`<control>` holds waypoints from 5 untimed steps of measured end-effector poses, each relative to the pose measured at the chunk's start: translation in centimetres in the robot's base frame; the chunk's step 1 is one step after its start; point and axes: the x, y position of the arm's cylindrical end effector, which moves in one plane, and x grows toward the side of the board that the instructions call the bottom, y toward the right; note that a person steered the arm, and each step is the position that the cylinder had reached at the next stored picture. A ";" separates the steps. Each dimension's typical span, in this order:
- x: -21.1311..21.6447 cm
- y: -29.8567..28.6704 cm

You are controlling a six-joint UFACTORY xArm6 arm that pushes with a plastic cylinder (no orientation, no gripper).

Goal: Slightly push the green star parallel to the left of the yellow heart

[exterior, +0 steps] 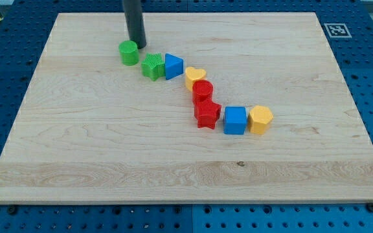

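The green star (152, 66) lies on the wooden board (109, 142), touching a blue triangle (173, 66) on its right. The yellow heart (195, 77) lies right of that triangle, a little lower in the view. My tip (138, 46) stands at the view's top left, just above and right of a green cylinder (129, 53), and up and left of the green star, apart from it.
A red cylinder (203, 90) and a red star (206, 114) lie below the yellow heart. A blue cube (235, 120) and a yellow hexagon (260, 120) lie to the right of the red star. A marker tag (335, 30) sits at the board's top right corner.
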 end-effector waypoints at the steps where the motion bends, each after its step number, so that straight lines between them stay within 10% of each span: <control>1: 0.0 -1.8; 5: 2.0 3.4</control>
